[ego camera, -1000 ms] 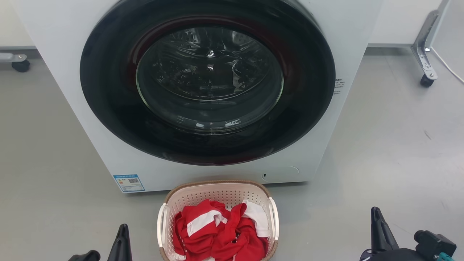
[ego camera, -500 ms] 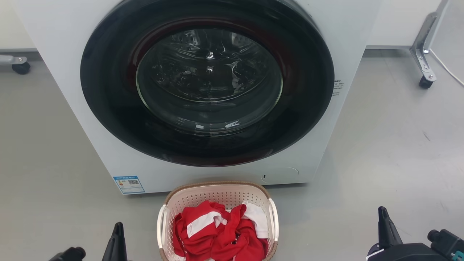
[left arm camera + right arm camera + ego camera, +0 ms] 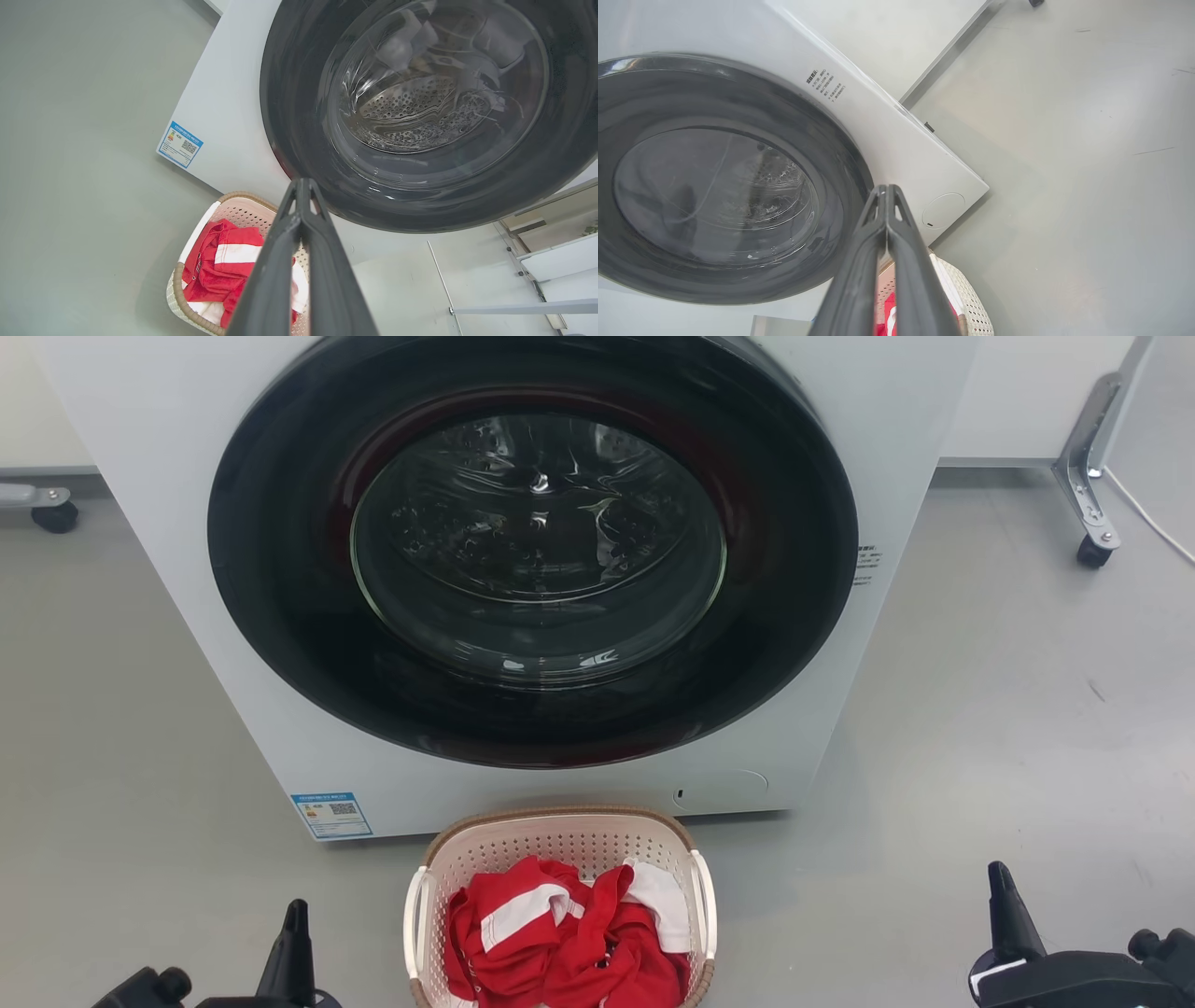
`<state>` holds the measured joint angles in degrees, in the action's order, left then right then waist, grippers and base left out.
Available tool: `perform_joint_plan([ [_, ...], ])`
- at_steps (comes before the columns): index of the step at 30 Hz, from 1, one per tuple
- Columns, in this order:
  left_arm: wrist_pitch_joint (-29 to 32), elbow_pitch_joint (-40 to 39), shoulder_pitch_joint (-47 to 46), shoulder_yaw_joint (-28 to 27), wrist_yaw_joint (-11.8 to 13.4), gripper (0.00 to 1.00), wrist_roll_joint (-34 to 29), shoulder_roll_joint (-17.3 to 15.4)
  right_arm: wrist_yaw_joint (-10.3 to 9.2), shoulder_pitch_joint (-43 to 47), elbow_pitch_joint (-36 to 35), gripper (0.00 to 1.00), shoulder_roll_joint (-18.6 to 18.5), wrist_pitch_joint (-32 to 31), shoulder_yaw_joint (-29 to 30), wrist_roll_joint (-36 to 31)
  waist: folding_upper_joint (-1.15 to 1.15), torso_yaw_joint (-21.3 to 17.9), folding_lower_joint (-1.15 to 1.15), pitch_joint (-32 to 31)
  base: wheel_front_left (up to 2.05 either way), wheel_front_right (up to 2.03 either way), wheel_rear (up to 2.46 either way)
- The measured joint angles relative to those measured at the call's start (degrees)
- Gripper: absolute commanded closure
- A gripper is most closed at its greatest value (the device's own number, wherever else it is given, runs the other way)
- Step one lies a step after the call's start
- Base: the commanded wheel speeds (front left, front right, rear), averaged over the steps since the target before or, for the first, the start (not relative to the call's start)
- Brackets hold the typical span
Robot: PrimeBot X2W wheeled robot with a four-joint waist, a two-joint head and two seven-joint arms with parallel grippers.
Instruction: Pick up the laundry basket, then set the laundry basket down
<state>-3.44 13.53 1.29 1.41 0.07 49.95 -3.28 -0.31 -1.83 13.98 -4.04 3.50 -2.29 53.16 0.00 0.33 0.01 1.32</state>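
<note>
While the laundry basket [image 3: 560, 845] is set on the floor [image 3: 980, 709] between the left hand [image 3: 302, 196] and the right hand [image 3: 887, 196], it is touched by neither. Both hands are seen pressed together at the tips, nothing being held.

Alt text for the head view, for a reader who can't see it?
A cream laundry basket holding red and white clothes sits on the floor before a white washer with a dark round door. The left gripper and right gripper rise at the bottom corners, apart from it.
</note>
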Motion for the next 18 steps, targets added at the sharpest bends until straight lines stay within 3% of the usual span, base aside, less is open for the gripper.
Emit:
perform_joint_plan([
  [18,3.93,1.20,-2.23,-2.68,-2.69,1.00,15.67,0.20,2.86,-1.22,1.24,1.00,0.55,-3.90,3.82,14.92,0.00,-0.13,0.00,-0.48,0.00,0.00,0.00],
])
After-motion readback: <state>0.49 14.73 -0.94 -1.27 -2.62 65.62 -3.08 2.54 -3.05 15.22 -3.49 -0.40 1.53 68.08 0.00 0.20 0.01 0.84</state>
